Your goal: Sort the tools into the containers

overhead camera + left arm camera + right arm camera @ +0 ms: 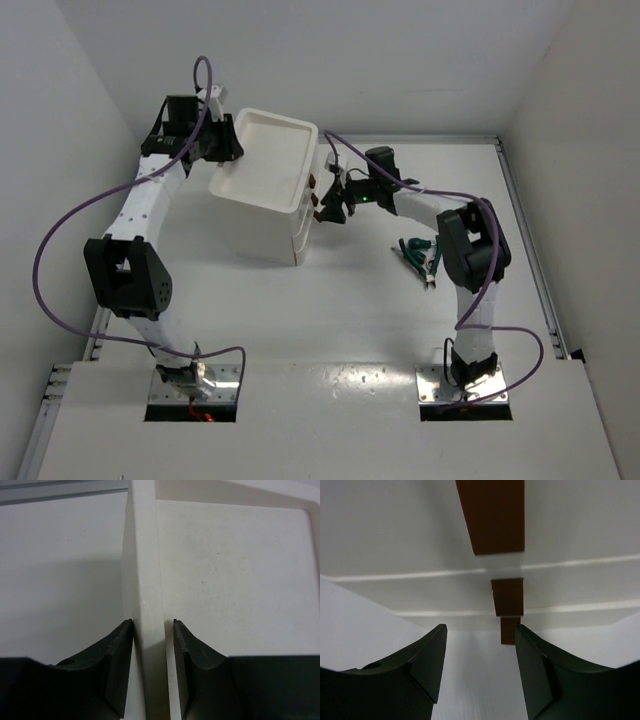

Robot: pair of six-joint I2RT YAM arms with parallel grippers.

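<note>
The left pincer (150, 630) pinches the tray rim (145, 555), apparently steadying the unit (265, 225), while the right pincer (480, 630) hangs spread before the handles (507, 597), seemingly poised to pull.

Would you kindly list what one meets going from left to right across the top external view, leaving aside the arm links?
left gripper → white drawer unit → red-brown handles → right gripper → green-handled pliers
</note>
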